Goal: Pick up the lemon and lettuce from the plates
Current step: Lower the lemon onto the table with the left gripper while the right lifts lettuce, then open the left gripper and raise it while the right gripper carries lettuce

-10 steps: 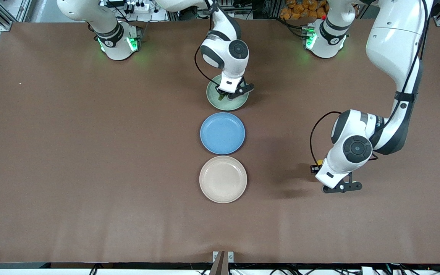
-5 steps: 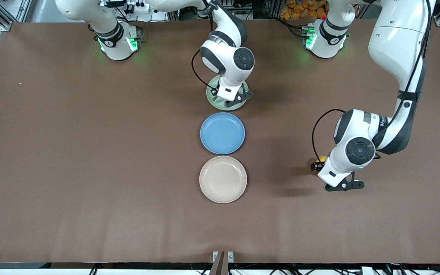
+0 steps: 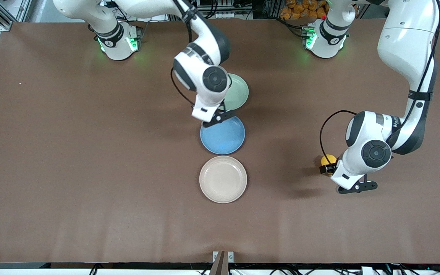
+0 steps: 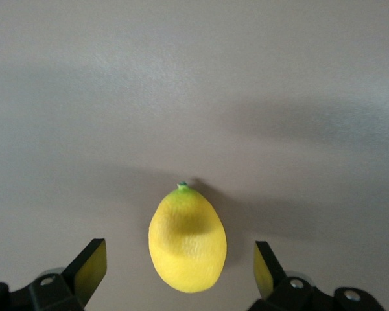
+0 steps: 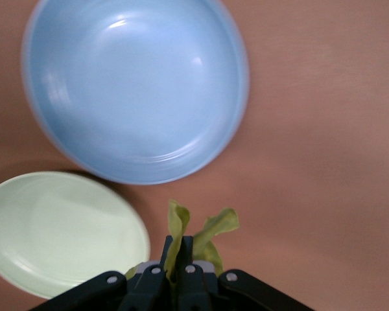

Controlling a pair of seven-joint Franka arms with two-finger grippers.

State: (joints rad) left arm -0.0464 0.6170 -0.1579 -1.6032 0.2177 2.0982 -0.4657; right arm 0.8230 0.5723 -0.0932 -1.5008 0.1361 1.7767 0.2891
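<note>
The yellow lemon lies on the bare table toward the left arm's end, off the plates. My left gripper is open over it. In the left wrist view the lemon sits between the two spread fingers, touching neither; my left gripper is empty. My right gripper hangs over the gap between the pale green plate and the blue plate. In the right wrist view it is shut on the green lettuce. The beige plate is empty.
The blue plate lies empty between the two other plates; it also shows in the right wrist view, beside the pale green plate. The three plates form a row down the table's middle.
My right gripper has risen off the pale green plate with the lettuce and moved toward the blue plate. My left gripper has drawn back toward the left arm's end, uncovering the lemon.
</note>
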